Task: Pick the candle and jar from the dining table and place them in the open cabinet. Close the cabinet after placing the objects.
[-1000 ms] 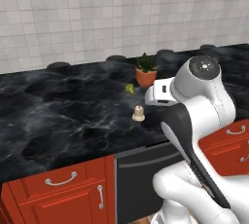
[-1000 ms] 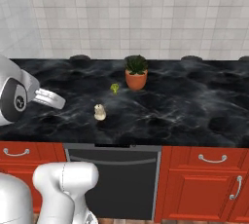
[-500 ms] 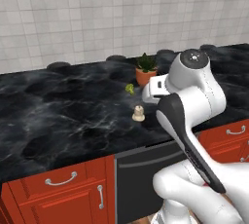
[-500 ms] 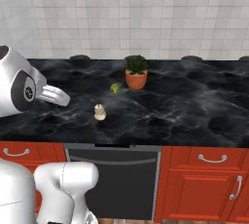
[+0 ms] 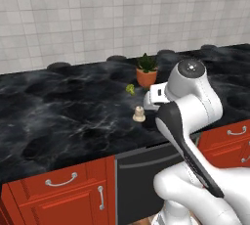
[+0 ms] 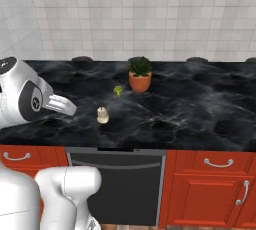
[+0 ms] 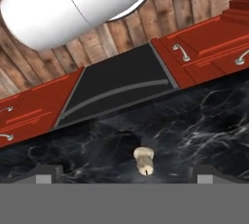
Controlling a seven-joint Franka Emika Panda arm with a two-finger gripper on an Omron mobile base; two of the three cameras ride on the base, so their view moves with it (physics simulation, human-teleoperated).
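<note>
One candle (image 6: 102, 115), one broccoli (image 6: 118, 90), one plant pot (image 6: 140, 80) on dining table (image 6: 200, 109).

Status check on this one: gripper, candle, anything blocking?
Gripper open, empty, above the candle. Candle upright on dining table, untouched. Broccoli and plant pot stand apart; nothing blocking.

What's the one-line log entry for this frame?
phase: approach | target: candle on dining table, untouched | hand: open, empty, candle between fingertips' line | nearby: plant pot, broccoli
</note>
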